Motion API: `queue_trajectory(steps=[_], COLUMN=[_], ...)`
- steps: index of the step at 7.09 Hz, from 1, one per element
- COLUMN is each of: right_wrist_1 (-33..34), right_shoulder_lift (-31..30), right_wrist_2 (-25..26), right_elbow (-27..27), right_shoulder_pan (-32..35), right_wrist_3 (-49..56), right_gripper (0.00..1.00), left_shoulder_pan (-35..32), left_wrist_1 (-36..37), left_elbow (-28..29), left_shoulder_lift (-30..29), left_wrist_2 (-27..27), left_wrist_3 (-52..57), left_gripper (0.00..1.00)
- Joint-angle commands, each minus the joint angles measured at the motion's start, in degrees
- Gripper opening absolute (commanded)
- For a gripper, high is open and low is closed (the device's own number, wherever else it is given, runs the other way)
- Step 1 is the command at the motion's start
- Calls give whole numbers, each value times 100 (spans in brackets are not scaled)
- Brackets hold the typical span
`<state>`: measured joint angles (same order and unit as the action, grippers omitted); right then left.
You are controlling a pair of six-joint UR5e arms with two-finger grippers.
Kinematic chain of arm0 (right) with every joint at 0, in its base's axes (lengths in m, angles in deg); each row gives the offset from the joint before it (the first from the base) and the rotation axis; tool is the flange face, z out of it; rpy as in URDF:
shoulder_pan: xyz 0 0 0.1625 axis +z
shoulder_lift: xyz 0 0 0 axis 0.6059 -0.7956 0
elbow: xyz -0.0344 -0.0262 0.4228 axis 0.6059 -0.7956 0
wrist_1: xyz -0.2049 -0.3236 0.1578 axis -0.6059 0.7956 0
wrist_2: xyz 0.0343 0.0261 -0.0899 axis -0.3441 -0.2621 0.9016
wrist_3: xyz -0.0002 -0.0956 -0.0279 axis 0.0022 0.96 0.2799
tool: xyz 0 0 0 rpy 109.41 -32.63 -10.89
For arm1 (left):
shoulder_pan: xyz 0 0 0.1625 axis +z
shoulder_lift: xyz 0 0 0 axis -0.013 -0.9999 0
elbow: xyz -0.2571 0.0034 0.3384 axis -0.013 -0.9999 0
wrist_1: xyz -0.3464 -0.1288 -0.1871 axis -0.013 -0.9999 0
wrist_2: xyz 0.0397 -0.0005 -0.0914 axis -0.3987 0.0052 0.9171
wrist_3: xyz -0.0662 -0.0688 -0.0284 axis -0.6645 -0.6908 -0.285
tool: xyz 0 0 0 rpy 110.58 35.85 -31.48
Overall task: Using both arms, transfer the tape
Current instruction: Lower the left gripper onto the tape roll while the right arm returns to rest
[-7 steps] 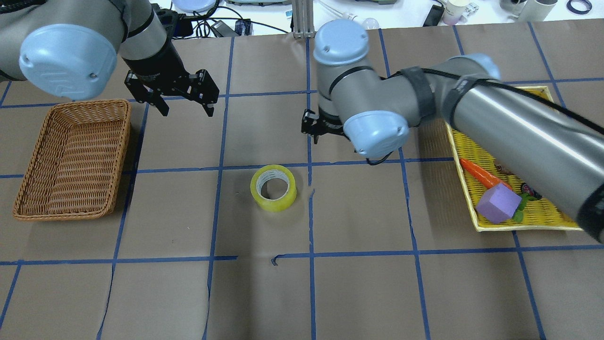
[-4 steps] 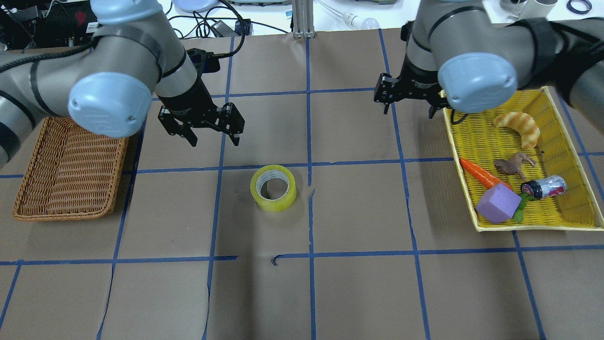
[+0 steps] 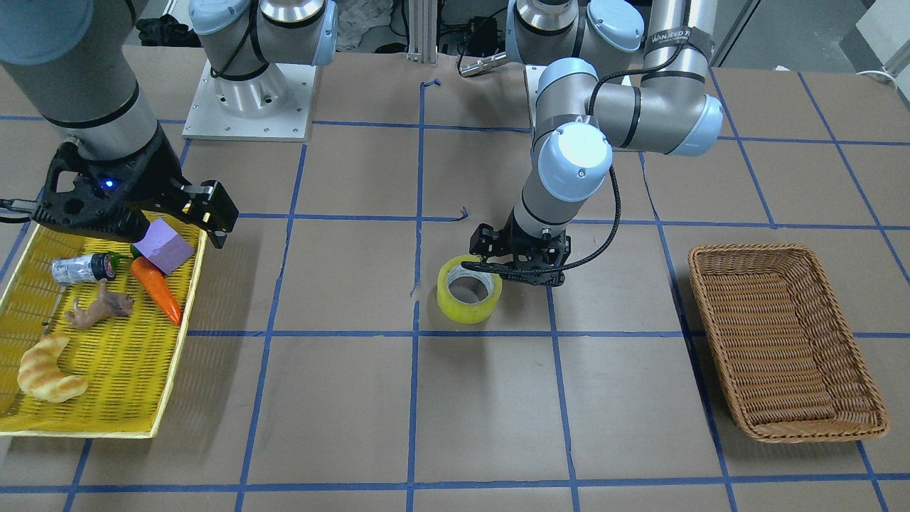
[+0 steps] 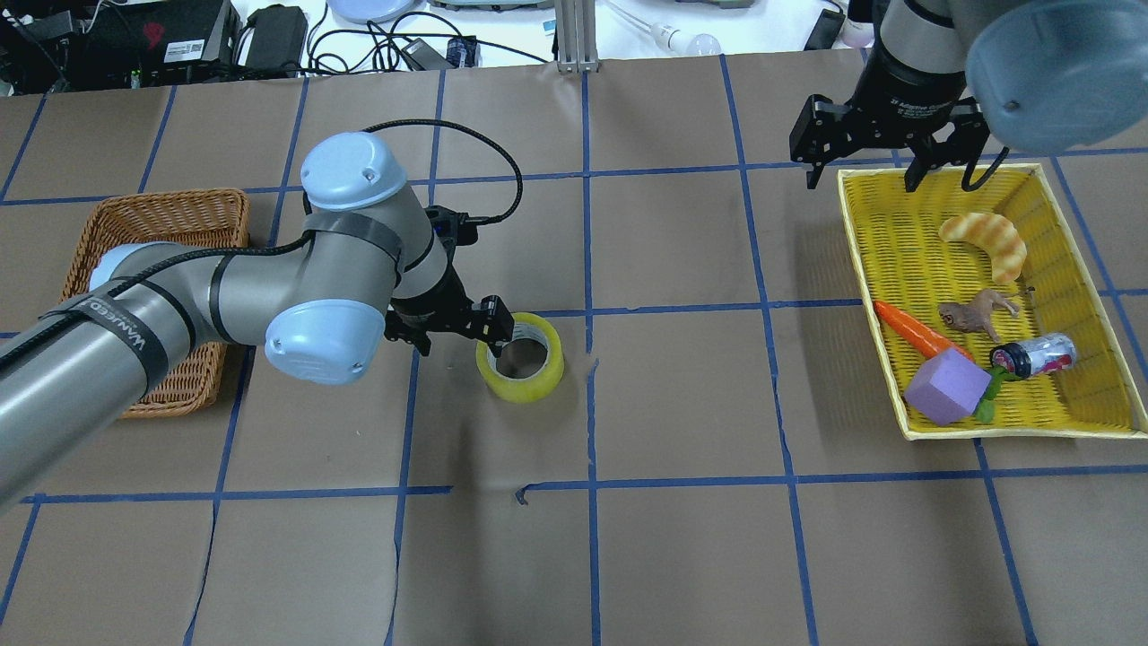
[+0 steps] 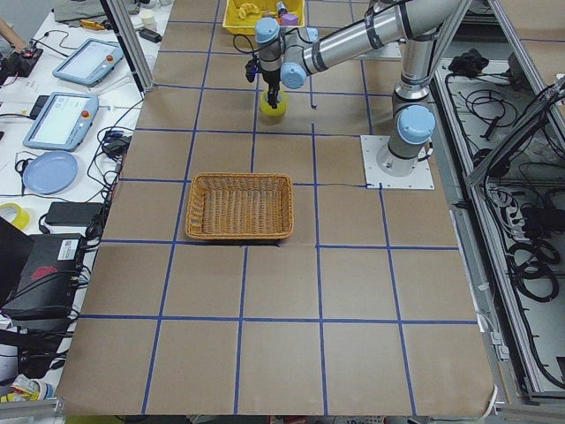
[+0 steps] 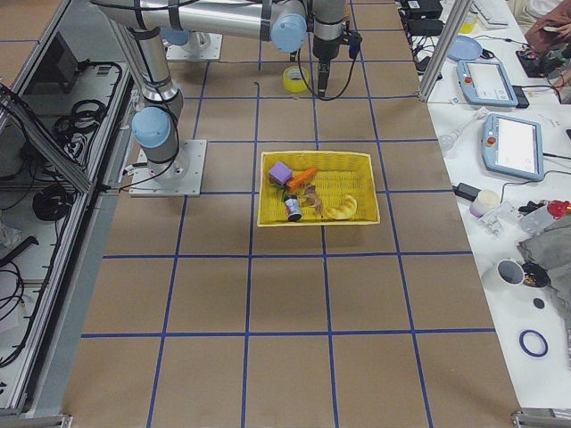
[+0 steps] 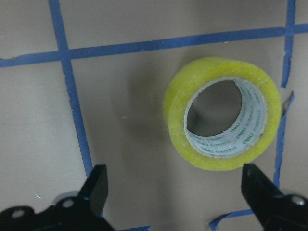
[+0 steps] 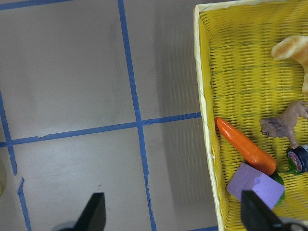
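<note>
A yellow tape roll (image 4: 520, 359) lies flat on the brown paper near the table's middle; it also shows in the front view (image 3: 469, 290) and the left wrist view (image 7: 224, 120). My left gripper (image 4: 457, 339) is open and low, just on the wicker-basket side of the roll, with one finger over its rim. In the left wrist view the left gripper (image 7: 178, 192) holds nothing between its fingers. My right gripper (image 4: 861, 178) is open and empty above the far corner of the yellow tray (image 4: 987, 433). It is far from the tape.
A wicker basket (image 4: 179, 196) stands at the left, partly behind my left arm. The yellow tray holds a carrot (image 4: 919, 330), a purple block (image 4: 946, 388), a croissant (image 4: 987, 238), a toy lion and a small can. Cables and devices lie beyond the far edge.
My left gripper has dropped and moved toward the tape, now at its rim. My right gripper has moved right and back to the tray's far corner. The tape has not moved.
</note>
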<state>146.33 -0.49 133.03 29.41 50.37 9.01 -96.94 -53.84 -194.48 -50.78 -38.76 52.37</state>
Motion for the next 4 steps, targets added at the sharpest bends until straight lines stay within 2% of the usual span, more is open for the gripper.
queue_trajectory(steps=[1,2,3,4], right_wrist_1=[-89,-177,-204,-187], right_shoulder_lift=[-43,-61,-105,-149], right_wrist_2=[-59,-77,-103,-669], right_elbow=[-10,-10,-62,-71], right_shoulder_pan=[23,58,67,102], right_wrist_3=[6,41,146,451], right_gripper=[100,100,100,100], left_shoulder_pan=[-5,-5,-5,-5], left_wrist_1=[275,502,705,898], left_elbow=[-95,-60,-25,1], left_shoulder_lift=[-375,-568,-727,-806], left_wrist_2=[10,1,1,-8], left_wrist_3=[-8,-8,1,44], left_gripper=[100,100,94,71])
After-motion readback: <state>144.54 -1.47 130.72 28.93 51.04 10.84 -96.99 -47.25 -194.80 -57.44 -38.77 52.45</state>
